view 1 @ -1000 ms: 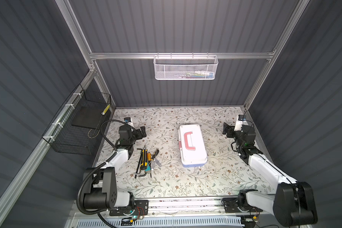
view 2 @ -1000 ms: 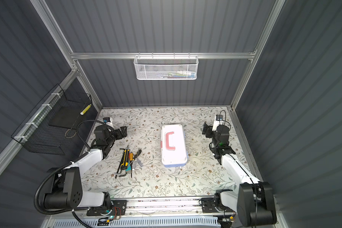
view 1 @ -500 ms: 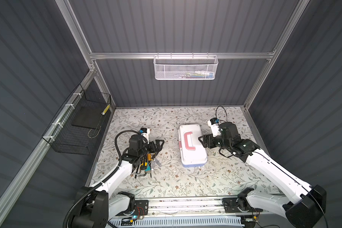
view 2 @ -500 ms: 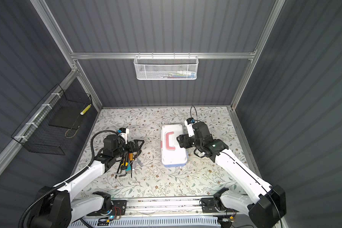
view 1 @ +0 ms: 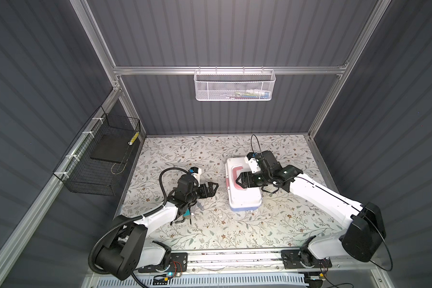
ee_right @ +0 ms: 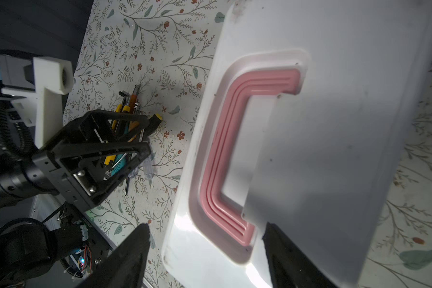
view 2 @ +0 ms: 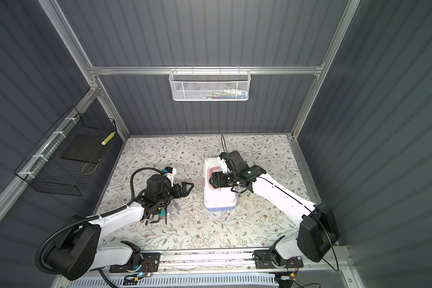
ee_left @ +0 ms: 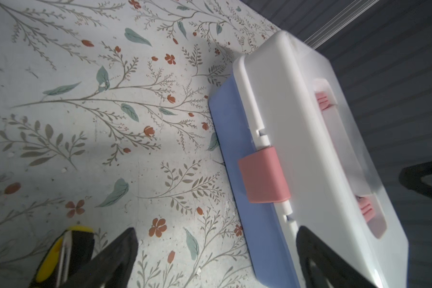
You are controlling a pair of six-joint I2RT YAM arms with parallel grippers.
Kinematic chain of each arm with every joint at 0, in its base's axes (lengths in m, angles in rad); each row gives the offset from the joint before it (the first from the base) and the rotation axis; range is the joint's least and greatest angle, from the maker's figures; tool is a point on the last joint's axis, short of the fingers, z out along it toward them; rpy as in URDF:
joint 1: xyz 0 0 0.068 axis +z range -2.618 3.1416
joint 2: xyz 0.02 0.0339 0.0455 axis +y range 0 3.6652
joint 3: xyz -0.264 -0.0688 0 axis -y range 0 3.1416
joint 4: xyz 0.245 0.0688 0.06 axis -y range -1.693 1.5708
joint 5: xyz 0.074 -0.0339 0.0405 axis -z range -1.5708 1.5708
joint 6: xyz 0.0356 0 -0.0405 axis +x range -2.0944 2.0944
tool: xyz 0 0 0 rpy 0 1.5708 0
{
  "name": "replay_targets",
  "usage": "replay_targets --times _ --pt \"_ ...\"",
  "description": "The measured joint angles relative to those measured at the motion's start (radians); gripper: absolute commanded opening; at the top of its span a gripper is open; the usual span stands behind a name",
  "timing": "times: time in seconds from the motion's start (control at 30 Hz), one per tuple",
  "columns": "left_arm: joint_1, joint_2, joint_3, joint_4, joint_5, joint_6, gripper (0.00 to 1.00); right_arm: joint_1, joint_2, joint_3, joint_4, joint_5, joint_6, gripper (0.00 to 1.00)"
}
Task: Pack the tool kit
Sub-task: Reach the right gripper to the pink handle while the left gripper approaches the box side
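Note:
The tool kit (view 1: 245, 197) (view 2: 220, 197) lies closed mid-mat: white lid, pink handle (ee_right: 225, 154) flat in its recess, blue base (ee_left: 237, 149), pink latch (ee_left: 263, 175) down. My right gripper (view 1: 238, 180) (view 2: 210, 180) (ee_right: 206, 225) hovers open over the lid at the handle, holding nothing. My left gripper (view 1: 211, 190) (view 2: 188, 190) (ee_left: 216, 230) stands open just left of the case, facing its latch side, empty. Several loose tools (ee_right: 127, 117) lie on the mat under the left arm, partly hidden in both top views (view 1: 186, 214); a yellow-black knife (ee_left: 60, 251) shows beside the left fingers.
A white mesh basket (view 1: 235, 84) hangs on the back rail and a black wire basket (view 1: 97, 159) on the left wall. The floral mat (view 1: 210, 224) ends at walls on three sides and a metal rail (view 1: 235, 256) in front.
Both arms swung in from the mat's outer edges toward the case. The right gripper came over the lid and its jaws narrowed somewhat. The left gripper passed over the tools, staying wide open.

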Motion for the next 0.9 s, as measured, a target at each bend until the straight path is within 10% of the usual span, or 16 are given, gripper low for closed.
replay_targets --times 0.9 --pt "-0.091 0.170 0.077 0.114 -0.116 -0.037 1.00 0.058 0.199 0.102 0.063 0.057 0.177 0.78"
